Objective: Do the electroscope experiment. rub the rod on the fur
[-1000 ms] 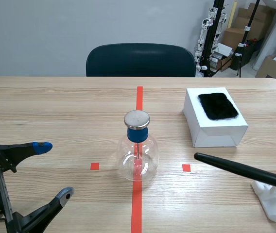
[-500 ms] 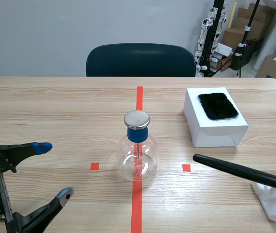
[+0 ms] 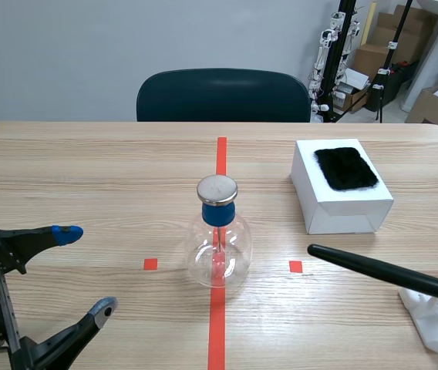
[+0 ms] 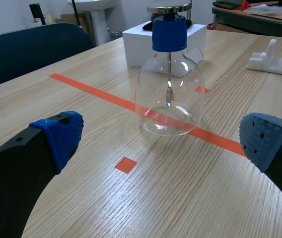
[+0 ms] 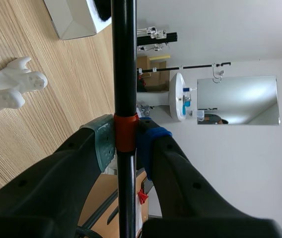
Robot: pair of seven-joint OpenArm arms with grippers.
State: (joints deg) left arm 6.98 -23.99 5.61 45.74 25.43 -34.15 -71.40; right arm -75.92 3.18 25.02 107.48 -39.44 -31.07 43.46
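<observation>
We see the right claw (image 5: 125, 141) clamped on the rod (image 3: 385, 271), poised above the worktop (image 3: 88, 169) short of the fur (image 3: 346, 168) on its white box (image 3: 341, 214); rubbing is not yet begun, and the left claw (image 3: 86, 270) gapes empty.

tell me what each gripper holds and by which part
The right gripper clamps the black rod at its orange-red band. The left gripper is open, holding nothing.
</observation>
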